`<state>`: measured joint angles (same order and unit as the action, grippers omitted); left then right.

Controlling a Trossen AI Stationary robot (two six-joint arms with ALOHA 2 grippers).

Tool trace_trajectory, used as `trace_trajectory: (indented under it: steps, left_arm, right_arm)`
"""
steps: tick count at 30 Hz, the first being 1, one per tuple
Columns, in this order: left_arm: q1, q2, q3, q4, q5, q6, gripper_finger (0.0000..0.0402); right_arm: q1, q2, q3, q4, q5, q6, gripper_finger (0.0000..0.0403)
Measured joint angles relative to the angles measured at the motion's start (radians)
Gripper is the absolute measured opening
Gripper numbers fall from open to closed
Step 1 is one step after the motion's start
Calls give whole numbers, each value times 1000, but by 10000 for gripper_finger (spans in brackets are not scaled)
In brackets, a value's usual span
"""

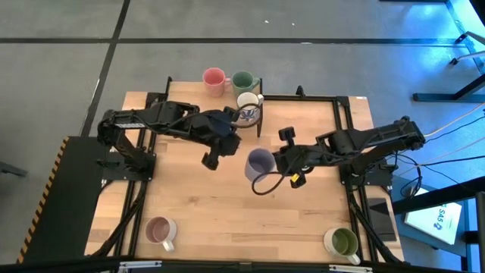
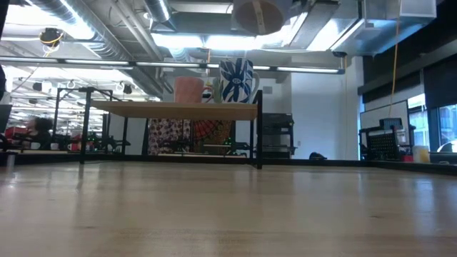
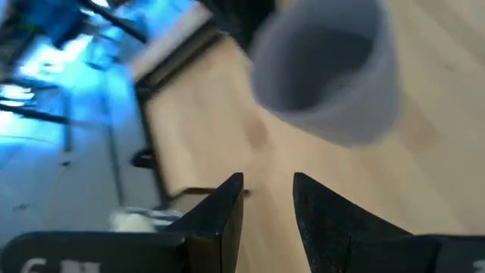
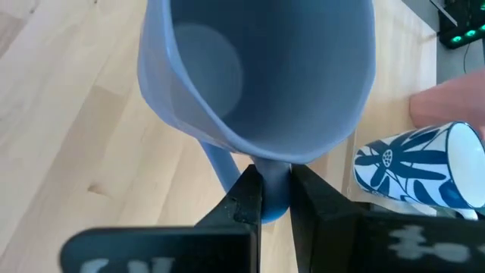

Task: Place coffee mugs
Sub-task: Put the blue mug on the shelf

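The right gripper holds the lavender mug above the middle of the counter. Its fingers are pinched nearly together on the mug's handle. In the high view the mug's mouth faces up, its axis roughly upright, and the body lies just ahead of the fingertips, toward the left arm. The right wrist view looks straight into the mug's open mouth.

The left gripper hovers just across the mug from the right one, near it but not touching. Its fingers stand a narrow gap apart with nothing between them.

Beyond both grippers, at the counter's far edge, a shelf carries the blue-patterned mug, the pink mug and the green mug, all upright and close together. Back toward the arms' near side, well apart from the grippers, a beige-pink mug stands at one near corner and an olive-lined mug at the other, both mouth up.
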<state>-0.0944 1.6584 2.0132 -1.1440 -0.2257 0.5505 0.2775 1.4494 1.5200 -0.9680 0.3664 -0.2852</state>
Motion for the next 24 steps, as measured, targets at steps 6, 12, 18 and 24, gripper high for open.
trace_trajectory:
  steps: [6,12,18,24]
  left_arm:
    - [7,30,0,-89,191,-50,110]
    - [7,49,1,-62,291,-75,122]
    - [10,56,2,46,89,-198,148]
    - [21,58,1,44,260,-266,175]
  right_arm:
    - [0,0,0,-10,-5,-1,18]
    - [0,0,0,-10,-18,-34,18]
    - [-2,0,0,-37,-18,-35,18]
    - [-2,-1,0,-60,-18,-35,18]
